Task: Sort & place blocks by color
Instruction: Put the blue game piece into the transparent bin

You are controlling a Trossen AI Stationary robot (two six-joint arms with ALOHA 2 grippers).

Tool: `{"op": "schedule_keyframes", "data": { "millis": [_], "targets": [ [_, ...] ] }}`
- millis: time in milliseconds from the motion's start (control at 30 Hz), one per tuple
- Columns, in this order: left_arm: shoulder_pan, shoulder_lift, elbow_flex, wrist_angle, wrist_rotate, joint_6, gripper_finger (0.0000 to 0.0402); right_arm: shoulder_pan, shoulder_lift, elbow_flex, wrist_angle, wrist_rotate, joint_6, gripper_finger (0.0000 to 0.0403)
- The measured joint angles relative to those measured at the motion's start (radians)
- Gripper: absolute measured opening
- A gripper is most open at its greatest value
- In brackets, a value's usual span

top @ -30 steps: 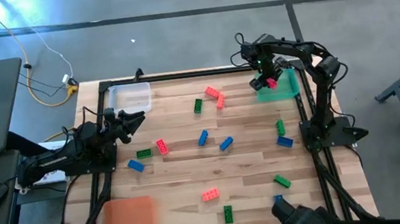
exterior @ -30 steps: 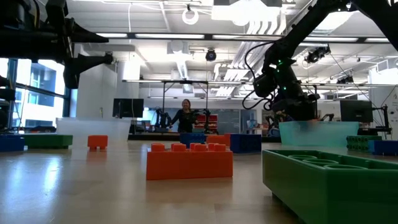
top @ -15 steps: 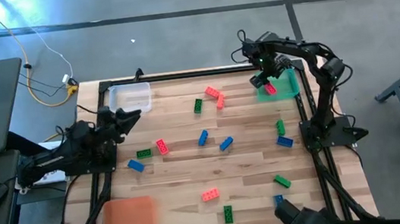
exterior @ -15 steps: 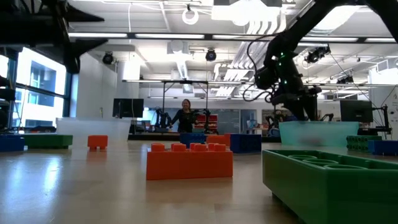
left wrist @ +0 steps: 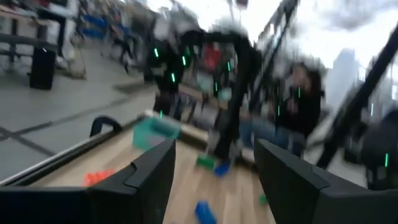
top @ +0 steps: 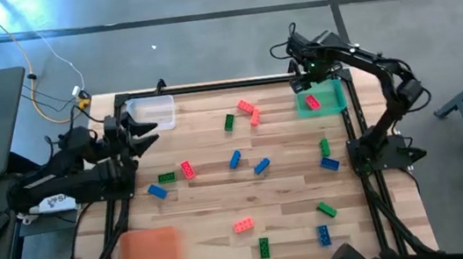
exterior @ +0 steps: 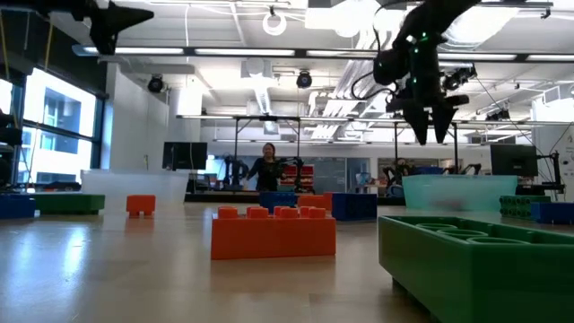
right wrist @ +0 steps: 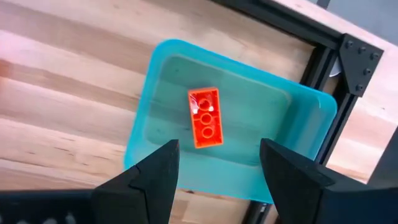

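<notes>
On the slatted wooden surface (top: pixel 222 193), small studded plastic blocks (top: pixel 235 158) in red-orange, blue and green are scattered; one red-orange studded block (right wrist: pixel 206 117) lies in the shallow green plastic tray (right wrist: pixel 305 118). The right hand (top: pixel 305 68) is held wide and empty above that tray; the left hand (top: pixel 145 128) is raised, fingers parted. The blocks are judged light, rigid and smooth-sided, best pinched across the long flanks.

A robotics lab: ceiling strip lights (exterior: pixel 269 51); more robot rigs (exterior: pixel 235 168) behind; a person (exterior: pixel 267 168) standing there.
</notes>
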Motion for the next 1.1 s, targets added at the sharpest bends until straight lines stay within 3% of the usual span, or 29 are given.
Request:
{"op": "schedule_keyframes", "data": {
  "millis": [167, 667, 867, 1100],
  "targets": [
    [0.000, 0.115, 0.156, -0.235, 0.057, 0.127, 0.0209, 0.012, -0.041, 0.000, 0.011, 0.005, 0.040, 0.0211],
    [-0.001, 0.377, 0.507, -0.663, 0.182, 0.390, 0.0209, 0.044, -0.045, 0.000, 0.012, 0.010, 0.072, 0.0211],
    [-0.001, 0.461, 0.591, -0.830, 0.170, 0.458, 0.0209, 0.090, -0.045, 0.000, 0.012, 0.039, 0.088, 0.0211],
    [-0.001, 0.534, 0.611, -0.915, 0.169, 0.443, 0.0222, 0.133, -0.045, 0.000, 0.012, 0.075, 0.093, 0.0211]
  ]
}}
